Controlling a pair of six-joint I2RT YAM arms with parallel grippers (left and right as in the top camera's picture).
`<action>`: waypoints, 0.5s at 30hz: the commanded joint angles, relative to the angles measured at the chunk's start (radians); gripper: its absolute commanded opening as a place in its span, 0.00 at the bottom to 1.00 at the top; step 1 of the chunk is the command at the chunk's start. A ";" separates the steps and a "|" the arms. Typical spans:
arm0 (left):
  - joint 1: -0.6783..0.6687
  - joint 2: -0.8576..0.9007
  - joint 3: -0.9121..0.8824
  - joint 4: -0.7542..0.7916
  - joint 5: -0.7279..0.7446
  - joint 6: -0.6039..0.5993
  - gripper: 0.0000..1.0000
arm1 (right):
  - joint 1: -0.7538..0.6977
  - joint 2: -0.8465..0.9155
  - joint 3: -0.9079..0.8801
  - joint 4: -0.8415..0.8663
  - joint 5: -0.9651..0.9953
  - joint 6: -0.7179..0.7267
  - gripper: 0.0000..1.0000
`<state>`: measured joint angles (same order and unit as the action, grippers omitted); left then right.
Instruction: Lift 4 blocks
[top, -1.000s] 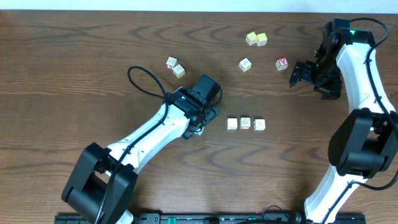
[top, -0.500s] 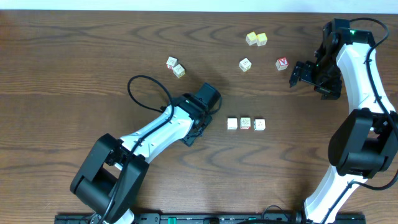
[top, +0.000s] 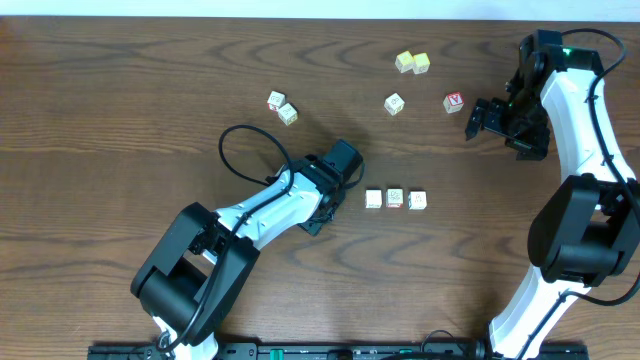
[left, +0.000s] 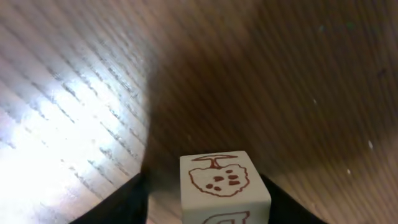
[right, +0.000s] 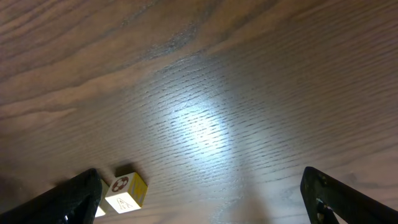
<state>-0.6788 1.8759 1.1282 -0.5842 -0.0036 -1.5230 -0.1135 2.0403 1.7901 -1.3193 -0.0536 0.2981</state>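
Left jaws either side of a block (left: 224, 186), grip uncertain; right jaws wide apart over the table (right: 199, 93).

Dark wood tbl (top: 120, 90), 3 blocks (top: 395, 197) in row at ctr, 2 pale cubes (top: 276, 100) far L, 2 yellowish cubes (top: 404, 62), red-letter cube (top: 454, 101) far R

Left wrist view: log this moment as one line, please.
left gripper: block between jaws, grip unconfirmed | right gripper: open, empty | three blocks: resting in a row
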 joint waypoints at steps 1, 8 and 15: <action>0.001 0.021 -0.011 0.001 -0.017 0.092 0.50 | 0.011 -0.031 -0.005 -0.001 -0.005 -0.015 0.99; 0.002 0.021 -0.011 0.048 -0.016 0.536 0.45 | 0.011 -0.031 -0.005 -0.001 -0.005 -0.015 0.99; 0.002 0.020 0.020 0.071 0.001 0.893 0.45 | 0.015 -0.031 -0.008 -0.009 -0.069 -0.016 0.99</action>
<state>-0.6788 1.8778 1.1275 -0.5159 -0.0032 -0.8761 -0.1135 2.0403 1.7901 -1.3243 -0.0765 0.2977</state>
